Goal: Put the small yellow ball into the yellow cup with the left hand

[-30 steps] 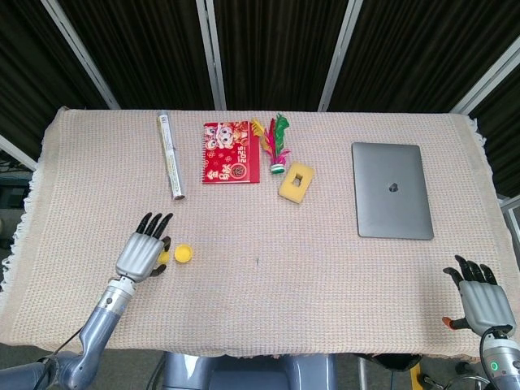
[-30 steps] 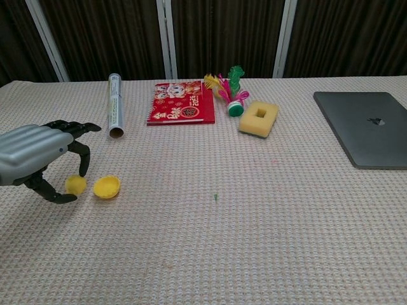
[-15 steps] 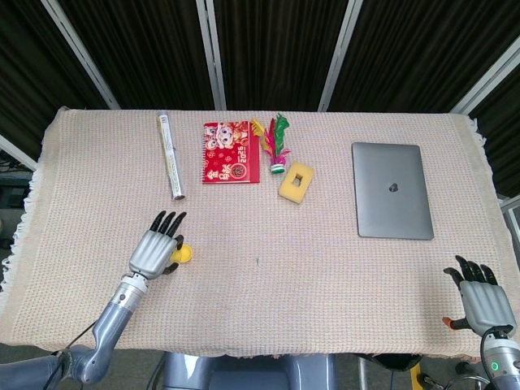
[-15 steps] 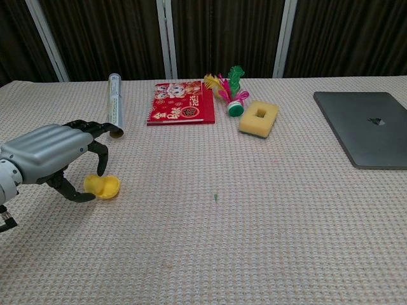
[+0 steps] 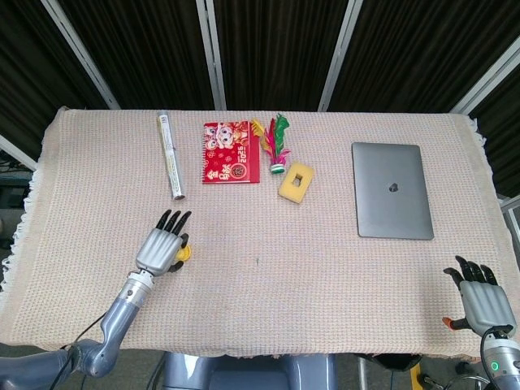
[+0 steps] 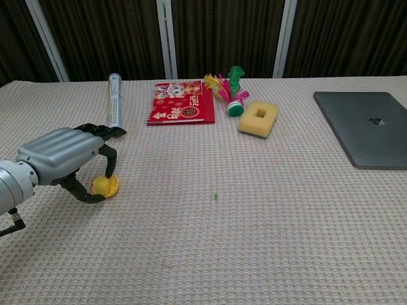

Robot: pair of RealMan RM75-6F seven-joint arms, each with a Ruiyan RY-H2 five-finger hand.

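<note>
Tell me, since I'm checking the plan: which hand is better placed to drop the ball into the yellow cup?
Left. The left hand is curled right over the yellow cup, while the right hand hovers over the table's near right corner, on my side of the laptop.

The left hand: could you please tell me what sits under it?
Under the left hand a yellow cup shows between the curled fingers. The hand covers most of it, but the ball can be seen inside.

A lab: black curtains (image 5: 268, 49) behind a cloth-covered table (image 5: 325, 268).
</note>
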